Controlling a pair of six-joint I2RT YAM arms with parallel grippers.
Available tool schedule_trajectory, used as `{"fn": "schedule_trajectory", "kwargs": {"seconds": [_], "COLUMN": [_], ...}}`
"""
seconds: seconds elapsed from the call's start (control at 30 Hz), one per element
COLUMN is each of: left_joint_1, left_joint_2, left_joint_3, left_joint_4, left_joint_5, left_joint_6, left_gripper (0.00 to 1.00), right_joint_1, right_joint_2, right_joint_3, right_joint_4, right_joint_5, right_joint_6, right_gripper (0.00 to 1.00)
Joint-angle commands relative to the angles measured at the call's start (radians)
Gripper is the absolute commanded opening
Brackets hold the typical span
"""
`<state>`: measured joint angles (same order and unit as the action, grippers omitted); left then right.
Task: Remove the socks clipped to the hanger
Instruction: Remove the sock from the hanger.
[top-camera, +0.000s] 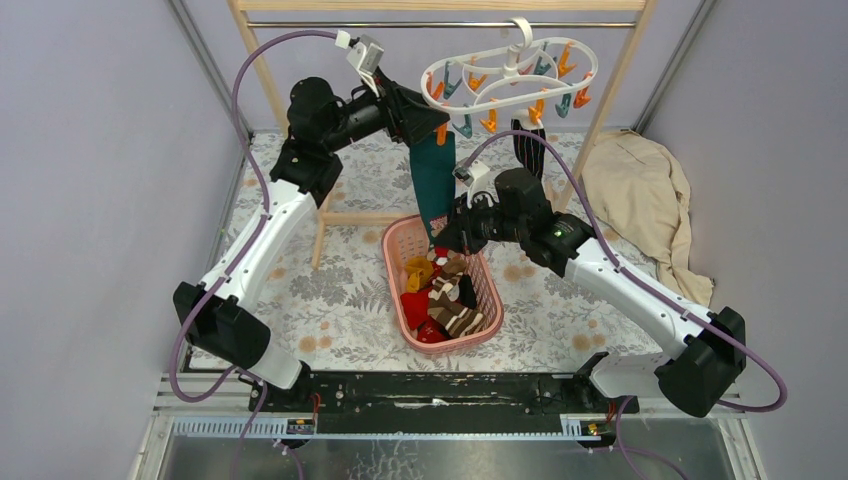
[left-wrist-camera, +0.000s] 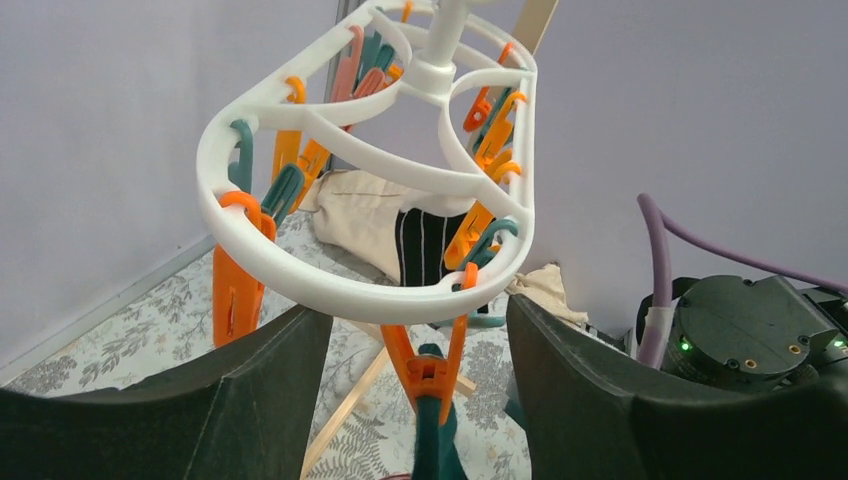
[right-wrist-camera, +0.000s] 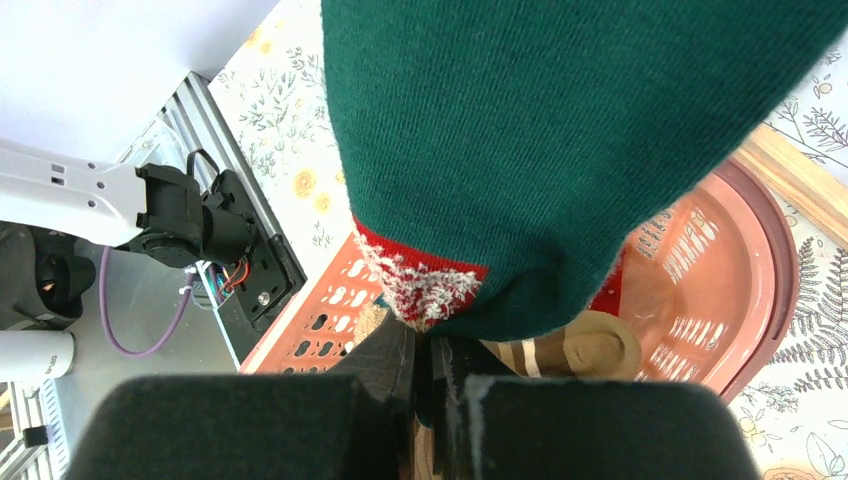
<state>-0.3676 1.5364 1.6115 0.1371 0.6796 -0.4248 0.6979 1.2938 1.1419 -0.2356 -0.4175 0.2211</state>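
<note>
The white oval hanger (top-camera: 510, 75) hangs from the rack's rod with orange and teal clips. A dark teal sock (top-camera: 432, 175) hangs from an orange clip (left-wrist-camera: 432, 370) at the hanger's left end. My left gripper (top-camera: 432, 128) is open, with one finger on each side of that clip (left-wrist-camera: 415, 390) and a gap on both sides. Lower down, my right gripper (top-camera: 447, 235) is shut on the sock's bottom edge (right-wrist-camera: 430, 370), near its red and white patch (right-wrist-camera: 425, 280). A black striped sock (top-camera: 528, 148) stays clipped on the hanger's far side.
A pink basket (top-camera: 395, 250) below the teal sock holds several socks in red, mustard and brown stripes. The wooden rack (top-camera: 612, 95) stands behind. A beige cloth (top-camera: 640, 190) lies at the right. The right arm's wrist (left-wrist-camera: 745, 330) sits close beside my left fingers.
</note>
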Motion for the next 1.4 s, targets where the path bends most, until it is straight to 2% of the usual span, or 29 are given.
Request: {"fn": "schedule_trajectory", "kwargs": {"seconds": [0.0, 0.57, 0.77, 1.03, 1.2, 1.3, 1.37], "left_joint_1": [-0.008, -0.03, -0.031, -0.031, -0.032, -0.031, -0.032], "left_joint_2": [0.006, 0.024, 0.041, 0.054, 0.062, 0.069, 0.074], "left_joint_3": [0.03, 0.03, 0.053, 0.071, 0.084, 0.097, 0.106], "left_joint_4": [-0.04, -0.056, -0.065, -0.067, -0.076, -0.084, -0.087], "left_joint_5": [-0.017, -0.016, -0.015, -0.024, -0.027, -0.025, -0.026], "left_joint_6": [0.046, 0.054, 0.051, 0.041, 0.038, 0.034, 0.031], "left_gripper": [0.69, 0.62, 0.5, 0.43, 0.35, 0.17, 0.1], "right_joint_1": [-0.01, -0.016, -0.02, -0.026, -0.028, -0.028, -0.028], "right_joint_2": [-0.024, -0.022, -0.025, -0.026, -0.028, -0.03, -0.032], "right_joint_3": [0.026, 0.01, 0.004, -0.002, -0.008, -0.013, -0.016], "right_joint_4": [0.038, 0.05, 0.05, 0.05, 0.053, 0.055, 0.056], "right_joint_5": [-0.037, -0.048, -0.048, -0.052, -0.056, -0.057, -0.059], "right_joint_6": [-0.009, -0.006, -0.008, -0.011, -0.011, -0.009, -0.009], "right_gripper": [0.0, 0.0, 0.0, 0.0, 0.0, 0.0, 0.0]}}
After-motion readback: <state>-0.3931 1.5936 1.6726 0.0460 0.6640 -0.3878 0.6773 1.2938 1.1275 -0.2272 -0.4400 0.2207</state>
